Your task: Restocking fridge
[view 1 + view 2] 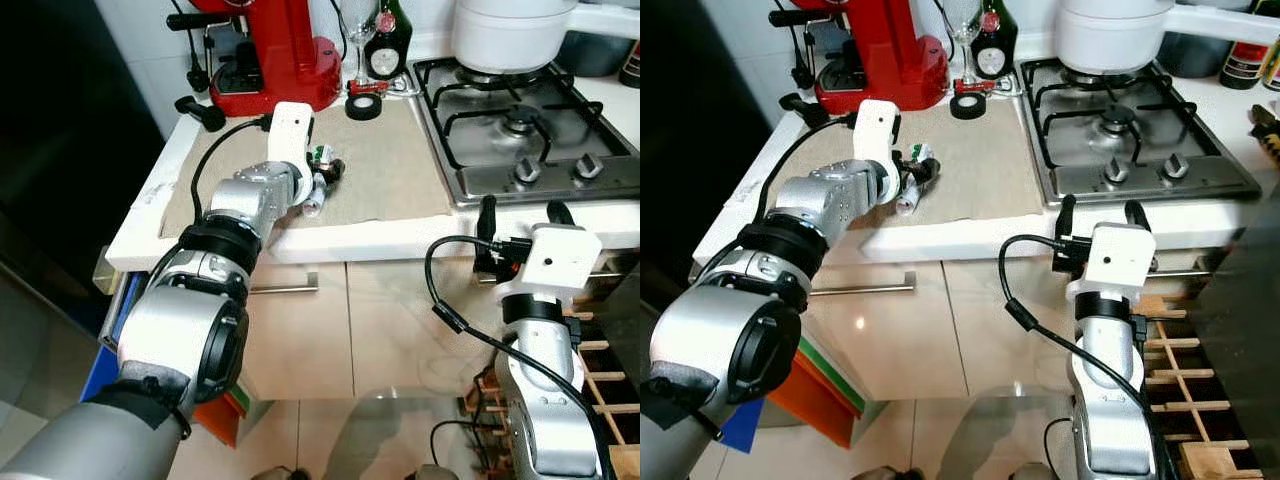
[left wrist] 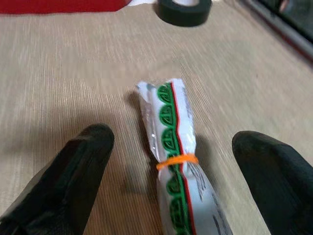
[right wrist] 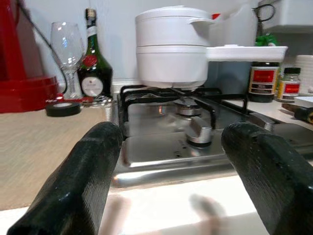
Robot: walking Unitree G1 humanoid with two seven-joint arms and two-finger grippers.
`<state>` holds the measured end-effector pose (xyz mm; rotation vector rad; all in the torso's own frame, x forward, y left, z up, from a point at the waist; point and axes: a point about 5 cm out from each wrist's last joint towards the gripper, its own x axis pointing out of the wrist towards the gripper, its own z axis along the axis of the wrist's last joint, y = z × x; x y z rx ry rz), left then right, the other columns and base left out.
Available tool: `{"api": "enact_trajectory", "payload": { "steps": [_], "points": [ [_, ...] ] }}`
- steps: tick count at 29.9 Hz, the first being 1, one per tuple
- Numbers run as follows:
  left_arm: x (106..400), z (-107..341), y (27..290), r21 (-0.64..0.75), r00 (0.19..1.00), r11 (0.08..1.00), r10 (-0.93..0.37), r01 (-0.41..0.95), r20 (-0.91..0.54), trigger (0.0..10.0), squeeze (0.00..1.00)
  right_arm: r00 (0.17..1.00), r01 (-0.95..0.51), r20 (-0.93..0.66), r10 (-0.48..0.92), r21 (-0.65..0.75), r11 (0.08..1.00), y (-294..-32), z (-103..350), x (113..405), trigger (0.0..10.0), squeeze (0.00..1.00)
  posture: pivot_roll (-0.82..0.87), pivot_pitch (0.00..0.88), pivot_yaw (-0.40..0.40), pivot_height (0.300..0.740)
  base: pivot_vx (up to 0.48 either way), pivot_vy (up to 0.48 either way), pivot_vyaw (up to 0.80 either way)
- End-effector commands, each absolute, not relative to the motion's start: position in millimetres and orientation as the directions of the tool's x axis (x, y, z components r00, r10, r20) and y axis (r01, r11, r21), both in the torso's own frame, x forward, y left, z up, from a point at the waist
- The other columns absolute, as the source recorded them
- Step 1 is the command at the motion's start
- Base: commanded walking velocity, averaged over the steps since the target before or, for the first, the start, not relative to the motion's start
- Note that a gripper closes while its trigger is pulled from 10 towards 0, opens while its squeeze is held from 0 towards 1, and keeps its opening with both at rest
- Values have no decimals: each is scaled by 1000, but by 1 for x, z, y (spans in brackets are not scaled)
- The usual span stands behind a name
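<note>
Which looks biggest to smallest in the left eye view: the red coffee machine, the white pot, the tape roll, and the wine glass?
1. Red coffee machine
2. White pot, partly cropped, so it may rival the machine
3. Wine glass
4. Tape roll

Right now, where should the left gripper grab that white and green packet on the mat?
Probably at the waist, by the orange rubber band: the packet lies flat and long between the left gripper's open fingers. Come from above, closing across its narrow width.

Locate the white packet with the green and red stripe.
The white plastic packet with green and red stripe lies on the beige counter mat, between the open fingers of the left hand, near the red coffee machine.
</note>
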<state>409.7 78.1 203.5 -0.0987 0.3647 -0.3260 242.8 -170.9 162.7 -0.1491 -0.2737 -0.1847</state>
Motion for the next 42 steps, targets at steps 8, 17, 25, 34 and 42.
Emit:
{"api": "enact_trajectory", "payload": {
  "steps": [8, 17, 25, 34, 42],
  "points": [
    [399, 173, 72, -185, 807, 920, -392, 346, -442, 0, 0, 947, 172, 294, -126, -138, 975, -166, 175, 241, 10000, 0, -202, 85, 144, 740, 0, 0, 0],
    [391, 141, 83, -118, 774, 929, -359, 351, -521, 0, 0, 930, 187, 333, -156, -64, 980, -161, 194, 245, 10000, 0, -208, 96, 163, 740, 0, 0, 0],
    [396, 161, 77, -186, 815, 902, -431, 389, -388, 0, 0, 940, 185, 301, -159, -61, 981, -161, 188, 244, 10000, 0, -193, 94, 156, 740, 0, 0, 0],
    [384, 173, 58, -158, 810, 824, -565, 544, -157, 0, 0, 957, 152, 256, -138, -39, 988, -148, 173, 249, 10000, 0, -116, 99, 170, 740, 0, 0, 0],
    [381, 204, 74, -83, 837, 834, -547, 546, 9, 0, 0, 968, 94, 236, -84, -33, 995, -138, 166, 262, 10000, 0, -65, 75, 119, 740, 0, 0, 0]
  ]
}}
